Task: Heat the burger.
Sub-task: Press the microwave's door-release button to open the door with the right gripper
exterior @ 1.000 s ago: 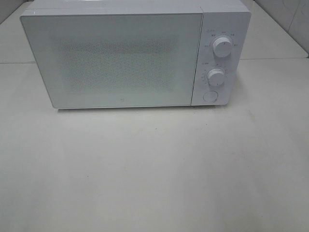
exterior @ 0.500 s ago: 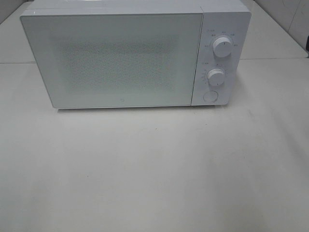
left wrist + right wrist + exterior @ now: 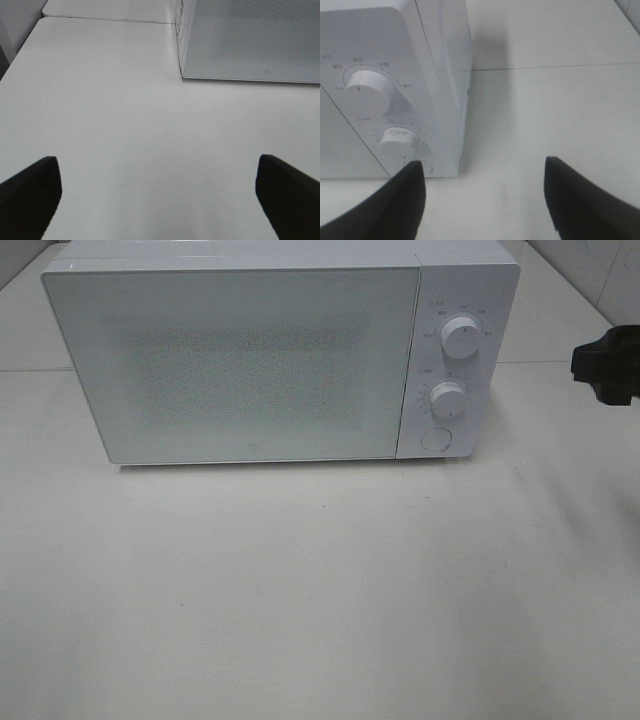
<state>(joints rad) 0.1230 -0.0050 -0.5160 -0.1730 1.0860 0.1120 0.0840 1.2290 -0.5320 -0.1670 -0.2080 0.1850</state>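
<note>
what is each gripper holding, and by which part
Nothing is held. The left gripper and the right gripper are both open, with nothing between their fingers.

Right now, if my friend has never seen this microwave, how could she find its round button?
Find the big white microwave on the table; its right-hand strip has three round things stacked. The button is the lowest, under the top knob and the bottom knob. It lies flat and plain, while the knobs stick out with marks around them.
</note>
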